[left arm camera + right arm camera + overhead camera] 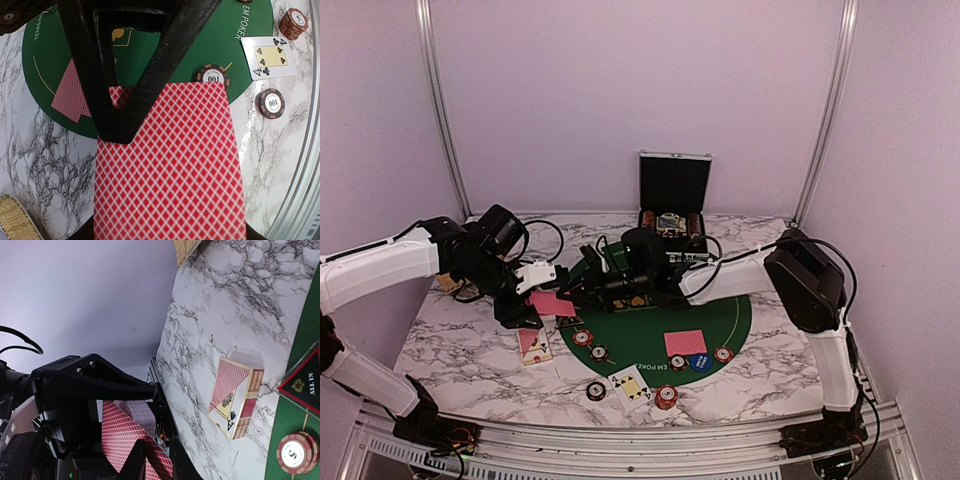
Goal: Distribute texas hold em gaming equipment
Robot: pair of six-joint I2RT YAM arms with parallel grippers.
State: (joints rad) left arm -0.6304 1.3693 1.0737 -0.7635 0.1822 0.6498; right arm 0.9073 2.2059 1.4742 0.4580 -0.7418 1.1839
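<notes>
Red-backed playing cards [170, 165] are pinched in the left gripper [540, 285], held above the grey-veined marble tabletop [450, 340] at the left rim of the round green felt mat [725, 315]. The left arm reaches in from the left edge, its white forearm running roughly level towards the right. The wrist is bent downward and the black fingers [85, 75] are clenched on the cards' upper edge.

Beneath that wrist, a red-and-cream card box [533, 345] lies flat on the marble just beside the mat.

The right gripper [578, 292] meets the held cards from the opposite side. Whether its fingers grip them cannot be told.

Towards the near edge of the mat, a face-up four of clubs [631, 387] lies with poker chips [666, 397] on either side, black to the left and red-and-white to the right. Further right on the felt, a single face-down red card [685, 343] rests with a blue marker disc [700, 363] just beside it.

The right arm rises from its base at the near right corner. It folds at a high black elbow and stretches left, low across the mat.
</notes>
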